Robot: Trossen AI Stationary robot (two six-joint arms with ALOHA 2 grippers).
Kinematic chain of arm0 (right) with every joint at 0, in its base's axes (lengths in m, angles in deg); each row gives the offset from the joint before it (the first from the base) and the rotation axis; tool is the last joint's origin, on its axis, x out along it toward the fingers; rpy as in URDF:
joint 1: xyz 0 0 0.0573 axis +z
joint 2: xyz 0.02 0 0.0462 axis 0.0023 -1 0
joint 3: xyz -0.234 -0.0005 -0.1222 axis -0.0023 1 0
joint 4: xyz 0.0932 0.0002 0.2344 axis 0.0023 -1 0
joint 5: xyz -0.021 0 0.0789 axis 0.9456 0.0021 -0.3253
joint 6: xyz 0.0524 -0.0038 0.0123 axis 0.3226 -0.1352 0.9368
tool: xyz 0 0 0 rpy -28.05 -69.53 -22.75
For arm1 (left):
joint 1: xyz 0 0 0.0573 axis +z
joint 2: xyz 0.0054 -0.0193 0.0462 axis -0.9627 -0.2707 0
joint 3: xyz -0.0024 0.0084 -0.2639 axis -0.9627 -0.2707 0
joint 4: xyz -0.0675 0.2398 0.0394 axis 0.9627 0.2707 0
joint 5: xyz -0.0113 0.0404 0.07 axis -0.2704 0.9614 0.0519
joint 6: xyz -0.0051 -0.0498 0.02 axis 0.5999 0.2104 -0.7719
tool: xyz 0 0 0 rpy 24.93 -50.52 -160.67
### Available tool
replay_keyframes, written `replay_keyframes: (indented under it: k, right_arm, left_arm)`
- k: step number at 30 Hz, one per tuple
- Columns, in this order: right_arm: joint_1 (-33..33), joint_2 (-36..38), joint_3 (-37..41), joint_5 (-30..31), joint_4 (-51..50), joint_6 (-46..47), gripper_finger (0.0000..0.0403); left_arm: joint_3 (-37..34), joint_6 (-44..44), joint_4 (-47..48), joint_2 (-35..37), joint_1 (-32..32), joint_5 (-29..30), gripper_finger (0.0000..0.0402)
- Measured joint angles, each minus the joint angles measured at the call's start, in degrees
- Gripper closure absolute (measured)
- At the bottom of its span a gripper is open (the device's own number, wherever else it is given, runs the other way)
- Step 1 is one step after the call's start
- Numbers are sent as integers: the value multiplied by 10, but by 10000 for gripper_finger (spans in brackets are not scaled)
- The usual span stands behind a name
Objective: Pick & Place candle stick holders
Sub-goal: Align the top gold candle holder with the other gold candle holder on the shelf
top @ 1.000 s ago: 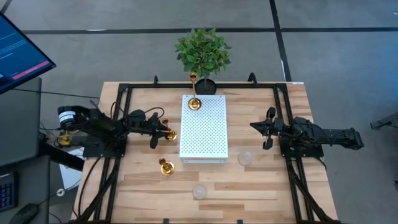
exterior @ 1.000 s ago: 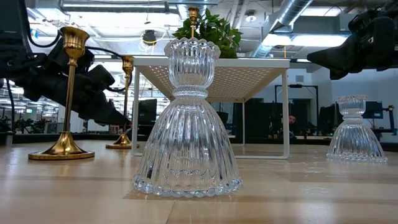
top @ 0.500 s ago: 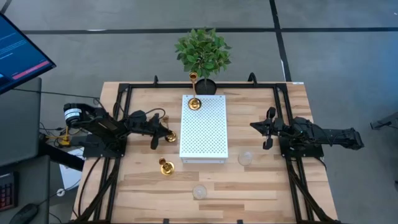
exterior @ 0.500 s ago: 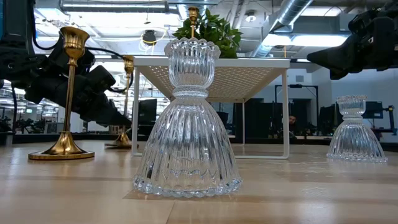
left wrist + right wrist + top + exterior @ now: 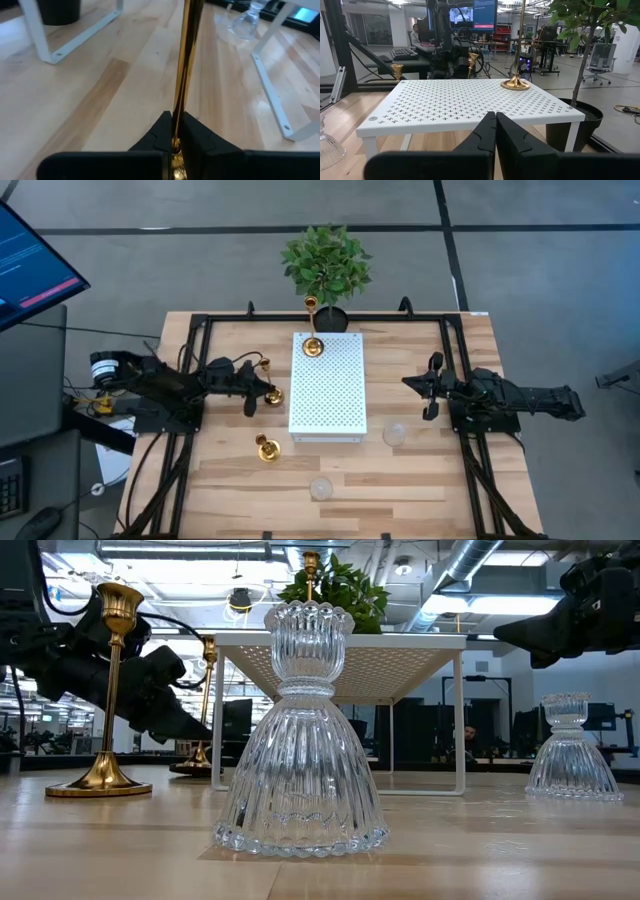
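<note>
My left gripper [image 5: 258, 388] is shut on a gold candle stick holder [image 5: 271, 395] just left of the white perforated stand [image 5: 328, 395]. A second gold holder [image 5: 266, 447] stands on its round base nearer the front. The tallest gold holder [image 5: 313, 345] stands on the stand's far end. Two clear glass holders [image 5: 396, 434] [image 5: 320, 488] stand on the table, the nearer one large in the low view [image 5: 302, 740]. My right gripper [image 5: 408, 383] is shut and empty, held above the table right of the stand. My left gripper pinches the holder's thin stem [image 5: 177, 131] between its two fingers, low down, just above the round base. The fingers come about level from the table's left and lie across the stem. The holder stands nearly upright; whether its base [image 5: 195, 768] touches the table I cannot tell.
A green potted plant [image 5: 326, 265] stands at the table's far edge behind the stand. Black frame rails [image 5: 195, 380] run along both sides of the table. A monitor [image 5: 30, 265] stands off the table's left.
My left gripper has closed on the stem and shifted slightly. The holder's cup now leans a little toward the table's far edge.
</note>
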Motion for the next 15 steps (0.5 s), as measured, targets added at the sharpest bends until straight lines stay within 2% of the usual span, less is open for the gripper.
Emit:
replay_keyframes:
  k: [3,9,15]
  right_arm:
    - [0,0,0,0,0,0,403]
    - [0,0,0,0,0,0,403]
    - [0,0,0,0,0,0,403]
  left_arm:
    - [0,7,40,34,0,22,387]
    - [0,51,52,109,0,26,387]
    - [0,53,90,179,0,32,387]
